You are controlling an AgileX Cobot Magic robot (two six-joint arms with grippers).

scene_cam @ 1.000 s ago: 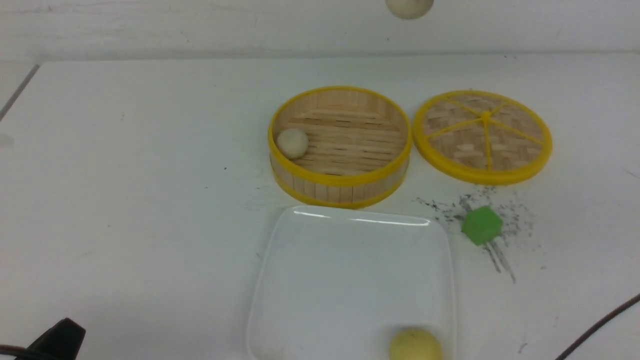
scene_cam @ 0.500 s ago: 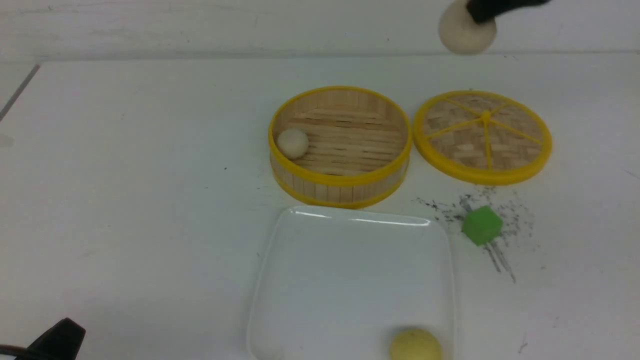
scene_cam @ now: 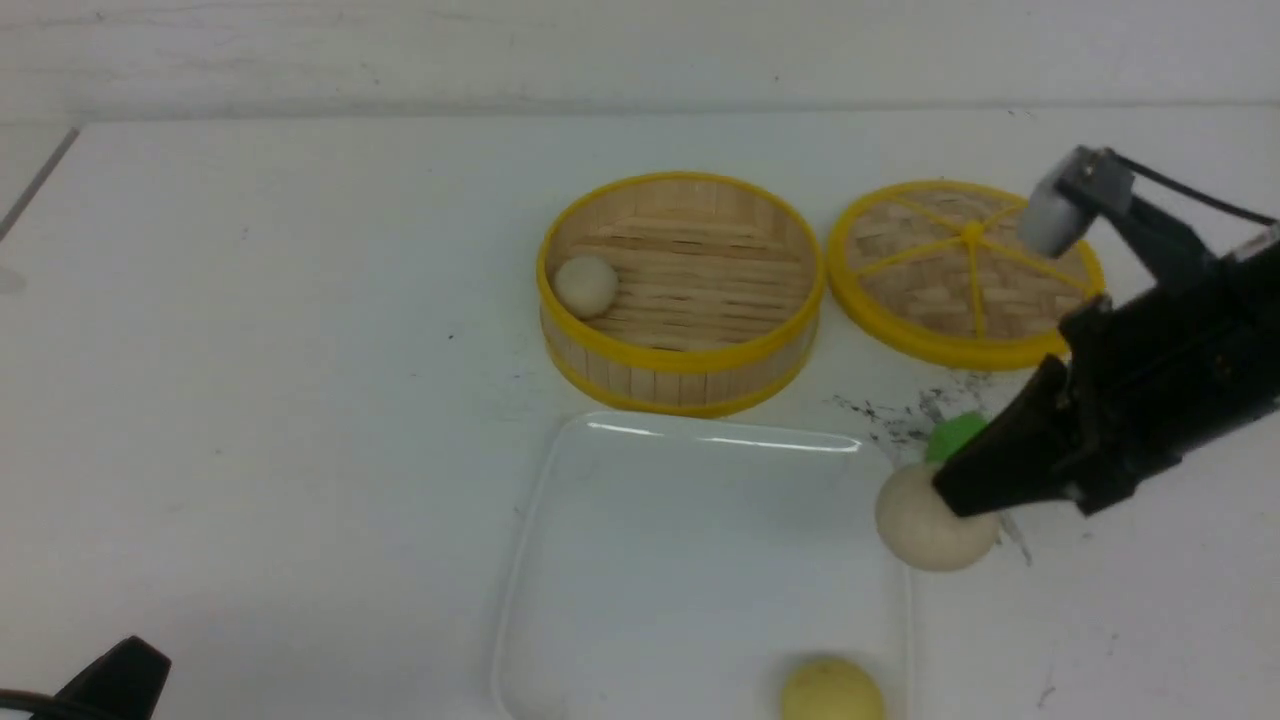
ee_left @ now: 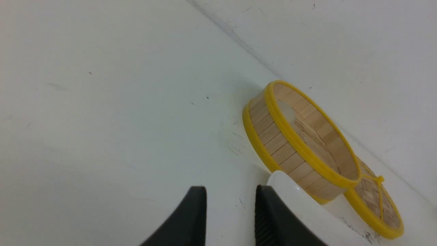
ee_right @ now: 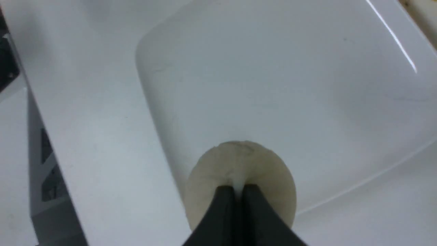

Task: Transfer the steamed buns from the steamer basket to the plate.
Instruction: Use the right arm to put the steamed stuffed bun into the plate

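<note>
My right gripper (scene_cam: 948, 494) is shut on an off-white steamed bun (scene_cam: 928, 525) and holds it over the right edge of the white square plate (scene_cam: 680, 560). In the right wrist view the bun (ee_right: 239, 164) sits pinched between the near-closed fingers, with the plate (ee_right: 273, 85) below. A pale yellow bun (scene_cam: 830, 690) lies on the plate near its front edge. Another off-white bun (scene_cam: 585, 285) lies at the left inside the steamer basket (scene_cam: 680, 375). My left gripper (ee_left: 230, 218) is open and empty, low at the front left, well left of the plate.
The flat woven lid (scene_cam: 965, 270) with yellow spokes lies right of the basket. A green cube (scene_cam: 952, 435) sits on dark scuff marks behind my right gripper, partly hidden. The back wall runs behind the table. The basket (ee_left: 300, 136) also shows in the left wrist view.
My right gripper has come down from high at the back right to the plate's right edge, carrying the off-white bun. The left arm has not moved.
</note>
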